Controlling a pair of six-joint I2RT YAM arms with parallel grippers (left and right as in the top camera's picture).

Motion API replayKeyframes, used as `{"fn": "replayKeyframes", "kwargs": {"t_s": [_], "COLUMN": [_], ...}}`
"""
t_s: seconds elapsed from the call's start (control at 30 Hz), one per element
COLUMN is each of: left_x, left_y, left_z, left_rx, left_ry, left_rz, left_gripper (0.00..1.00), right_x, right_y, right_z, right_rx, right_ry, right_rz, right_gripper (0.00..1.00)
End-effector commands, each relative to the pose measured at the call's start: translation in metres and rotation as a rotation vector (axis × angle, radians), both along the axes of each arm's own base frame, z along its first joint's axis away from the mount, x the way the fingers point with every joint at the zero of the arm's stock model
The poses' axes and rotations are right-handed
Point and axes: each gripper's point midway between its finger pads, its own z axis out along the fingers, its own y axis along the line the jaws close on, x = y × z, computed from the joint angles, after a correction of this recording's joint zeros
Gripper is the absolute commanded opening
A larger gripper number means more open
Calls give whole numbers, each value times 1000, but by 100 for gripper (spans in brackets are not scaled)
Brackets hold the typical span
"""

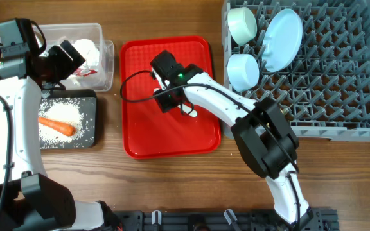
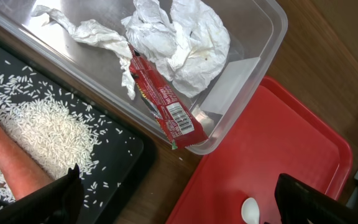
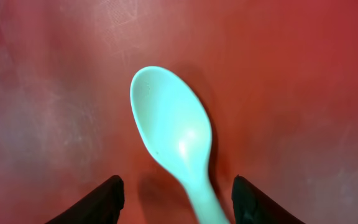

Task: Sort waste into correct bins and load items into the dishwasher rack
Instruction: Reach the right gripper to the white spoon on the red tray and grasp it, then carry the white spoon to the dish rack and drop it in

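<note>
- Red serving tray (image 1: 159,138): flat on the table, taken as the reference for every place below.
- White plastic spoon (image 3: 173,134): lies on the red tray towards its right side, bowl facing up.
- Right gripper (image 3: 178,200): over the red tray, fingers spread with one on each side of the spoon handle, not touching it.
- Clear tub (image 1: 108,48): just left of the red tray, at its far corner. It holds the crumpled white paper (image 2: 188,43) and the red snack wrapper (image 2: 163,102), which leans against the tub wall nearest the tray.
- Left gripper (image 2: 179,205): above the tub, left of the red tray, fingers wide apart and holding nothing.
- Black tray (image 1: 90,131): left of the red tray, near side. It carries loose rice (image 1: 66,112) and the carrot (image 1: 56,126).
- Dishwasher rack (image 1: 326,77): right of the red tray, holding two bowls (image 1: 241,24) (image 1: 243,70) and the plate (image 1: 282,38) standing on edge at the end nearest the tray.
</note>
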Motion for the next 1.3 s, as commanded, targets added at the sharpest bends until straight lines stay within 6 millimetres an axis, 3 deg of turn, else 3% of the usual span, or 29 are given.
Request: {"fn": "replayKeyframes", "kwargs": {"t_s": [0.0, 0.03, 0.07, 0.13, 0.3, 0.33, 0.43, 0.53, 0.67, 0.77, 0.9, 1.1, 1.2, 1.27], "left_x": [1, 1, 1, 1, 1, 1, 1, 1, 1, 1, 1, 1, 1, 1], "left_y": [4, 4, 4, 4, 4, 4, 4, 4, 4, 4, 4, 4, 4, 4], "left_z": [1, 1, 1, 1, 1, 1, 1, 1, 1, 1, 1, 1, 1, 1], "left_rx": [5, 5, 5, 5, 5, 5, 5, 5, 5, 5, 5, 5, 5, 5], "left_ry": [-2, -2, -2, -2, -2, -2, -2, -2, -2, -2, -2, -2, -2, -2], "left_rz": [12, 12, 12, 12, 12, 12, 12, 12, 12, 12, 12, 12, 12, 12], "left_gripper": [100, 100, 100, 100, 100, 100, 100, 100, 100, 100, 100, 100, 100, 100], "right_x": [8, 9, 9, 11, 12, 12, 11, 5, -6, -4, -2, 4, 8, 9], "right_y": [-7, -8, -9, -11, -8, -8, -9, -14, -24, -21, -20, -15, -11, -8], "right_z": [-12, -13, -13, -13, -12, -12, -14, -28, -53, -48, -46, -31, 0, 45], "right_rx": [-73, -81, -86, -94, -84, -83, -97, -136, -184, -174, -158, -128, -82, -18], "right_ry": [-55, -60, -62, -66, -74, -74, -77, -54, 11, 1, 5, -13, -43, -82], "right_rz": [108, 105, 104, 99, 99, 98, 140, 192, 206, 204, 144, 99, 54, 47], "right_gripper": [49, 40, 21, 6, 8, 18, 34, 38, 37, 37, 8, 4, 4, 4]}}
